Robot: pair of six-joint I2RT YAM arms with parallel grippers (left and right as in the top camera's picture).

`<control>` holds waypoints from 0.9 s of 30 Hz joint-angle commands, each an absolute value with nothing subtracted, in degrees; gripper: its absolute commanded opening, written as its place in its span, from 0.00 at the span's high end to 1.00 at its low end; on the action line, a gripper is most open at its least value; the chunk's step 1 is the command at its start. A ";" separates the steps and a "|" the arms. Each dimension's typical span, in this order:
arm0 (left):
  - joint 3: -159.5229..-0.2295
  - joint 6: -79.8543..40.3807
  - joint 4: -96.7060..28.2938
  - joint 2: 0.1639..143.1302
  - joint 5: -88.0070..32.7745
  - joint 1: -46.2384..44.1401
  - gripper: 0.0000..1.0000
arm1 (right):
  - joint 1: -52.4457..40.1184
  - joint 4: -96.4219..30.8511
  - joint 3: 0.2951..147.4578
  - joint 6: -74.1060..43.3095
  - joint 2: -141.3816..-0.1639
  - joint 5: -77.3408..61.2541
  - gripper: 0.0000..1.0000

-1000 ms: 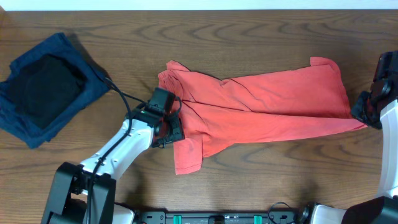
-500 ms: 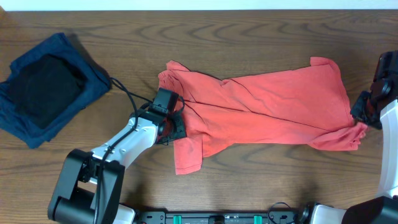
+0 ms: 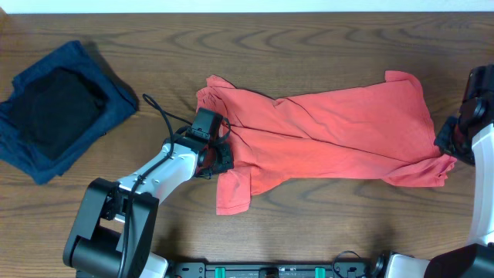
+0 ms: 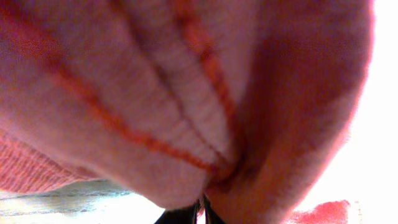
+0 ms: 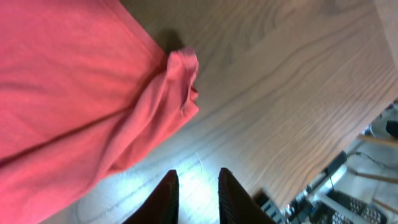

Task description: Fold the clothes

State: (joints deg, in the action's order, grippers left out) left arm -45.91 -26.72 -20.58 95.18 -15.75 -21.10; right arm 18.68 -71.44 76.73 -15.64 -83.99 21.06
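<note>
The clothes, a coral-red T-shirt point(image 3: 324, 131), lie spread across the middle of the table, creased along their length. My left gripper point(image 3: 214, 158) sits at the shirt's left side above the lower sleeve, shut on a fold of the red fabric. In the left wrist view that fabric point(image 4: 186, 93) fills the frame and is pinched between the closed fingertips point(image 4: 202, 214). My right gripper point(image 5: 198, 186) stands open over bare wood at the table's right end. The shirt's bunched corner point(image 5: 180, 81) lies loose just beyond its fingertips.
A folded navy-blue garment point(image 3: 112, 104) with a black garment point(image 3: 54, 108) on top lies at the far left. The table's right edge and equipment beyond it point(image 5: 348, 186) show in the right wrist view. Bare wood surrounds the shirt.
My left gripper has shut on the shirt's fabric near the left sleeve. The right gripper has let go of the shirt's lower right corner, which now lies crumpled on the table.
</note>
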 commanded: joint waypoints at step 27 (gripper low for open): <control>-45.32 -22.96 -44.75 78.67 -17.12 -17.80 0.94 | 28.29 -43.72 52.51 -25.08 -83.59 2.28 0.57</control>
